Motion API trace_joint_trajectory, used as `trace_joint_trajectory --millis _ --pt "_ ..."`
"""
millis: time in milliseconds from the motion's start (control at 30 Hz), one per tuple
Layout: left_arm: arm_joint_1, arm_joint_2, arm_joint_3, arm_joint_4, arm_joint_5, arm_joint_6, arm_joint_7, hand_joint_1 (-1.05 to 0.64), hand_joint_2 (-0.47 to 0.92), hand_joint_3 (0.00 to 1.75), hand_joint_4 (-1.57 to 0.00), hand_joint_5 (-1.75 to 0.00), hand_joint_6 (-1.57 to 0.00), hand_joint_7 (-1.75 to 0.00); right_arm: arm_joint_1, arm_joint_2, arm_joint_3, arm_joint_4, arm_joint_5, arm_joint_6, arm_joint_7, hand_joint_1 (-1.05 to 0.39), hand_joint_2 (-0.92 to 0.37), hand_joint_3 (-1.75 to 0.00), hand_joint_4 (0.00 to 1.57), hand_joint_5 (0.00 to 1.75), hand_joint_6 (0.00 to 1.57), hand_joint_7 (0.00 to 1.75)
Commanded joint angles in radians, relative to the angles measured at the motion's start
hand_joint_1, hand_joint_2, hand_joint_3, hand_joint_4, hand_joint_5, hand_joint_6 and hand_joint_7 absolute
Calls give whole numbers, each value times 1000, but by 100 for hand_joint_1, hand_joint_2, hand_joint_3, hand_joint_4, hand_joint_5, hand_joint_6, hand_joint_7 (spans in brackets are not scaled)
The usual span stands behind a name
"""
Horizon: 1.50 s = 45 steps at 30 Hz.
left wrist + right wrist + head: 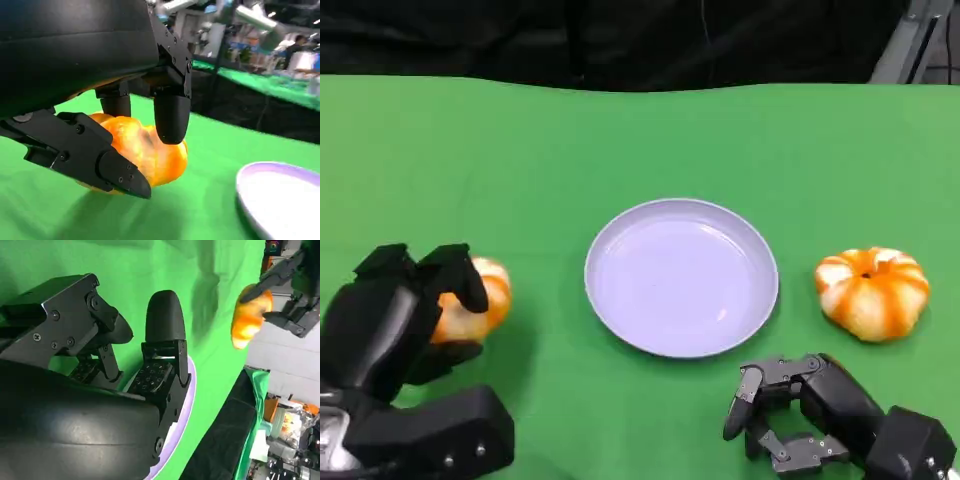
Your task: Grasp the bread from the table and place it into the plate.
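Left hand [395, 315] gripping bread [480, 300], right hand [790, 410] empty, plate [681, 277] empty

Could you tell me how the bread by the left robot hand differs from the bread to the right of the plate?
The left bread is gripped by the left robot hand, whose fingers wrap it; the right bread lies free on the green table, apart from the right robot hand. The left bread is partly hidden by fingers; the right bread shows whole, with white stripes. Both are orange, rounded and lie outside the plate.
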Motion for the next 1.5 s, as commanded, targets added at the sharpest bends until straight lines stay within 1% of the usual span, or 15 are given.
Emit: trace_joint_trajectory --millis 33,167,300,567,800,833,900,1067,1233,1300,1500 --pt "10 23 13 -23 12 -12 -10 1 82 0 -54 -175 -49 -166 -18 -3 -8 7 3 -1 -6 16 -55 -112 99 140 99 108" --pt "5 17 10 -20 19 -19 -7 1 82 0 -54 -175 -49 -165 -18 -1 -10 9 8 1 -1 17 -55 -112 99 140 99 109" --pt "-41 -14 -32 -9 42 -42 -9 1 81 0 -53 -175 -49 -164 -13 -2 -7 0 5 1 -2 17 -55 -112 99 139 99 109" --pt "-87 -47 -59 5 42 -50 -29 -1 81 0 -53 -175 -47 -166 -8 -6 -2 -9 -4 3 -12 16 -54 -113 99 140 98 110" --pt "-94 -49 -63 11 43 -54 -29 0 81 0 -53 -175 -49 -165 -6 -5 -1 -13 -2 8 -11 16 -54 -113 100 139 98 110" --pt "-113 -54 -74 23 49 -63 -27 0 81 0 -53 -175 -49 -165 -5 -3 -1 -13 -2 5 -13 16 -54 -113 100 139 98 110" --pt "-137 -59 -88 39 57 -75 -24 -2 83 1 -54 -175 -46 -170 -4 0 0 -12 -3 1 -15 17 -54 -113 100 139 98 110" --pt "-163 -68 -100 52 56 -91 -37 -6 82 0 -55 -175 -46 -172 -5 3 -2 -11 2 5 -12 18 -54 -113 99 139 98 111" --pt "-181 -73 -109 35 71 -91 -52 -9 82 0 -55 -175 -49 -167 -8 -1 0 -9 -10 0 -23 16 -54 -113 100 138 98 111" --pt "-183 -75 -109 20 71 -84 -63 -11 83 1 -53 -175 -46 -171 -8 -2 2 -10 -13 5 -27 15 -54 -113 100 138 98 110" --pt "-193 -81 -111 -12 79 -84 -68 -11 82 0 -54 -175 -45 -174 -11 -1 2 -4 -12 0 -27 14 -55 -111 100 138 98 109"
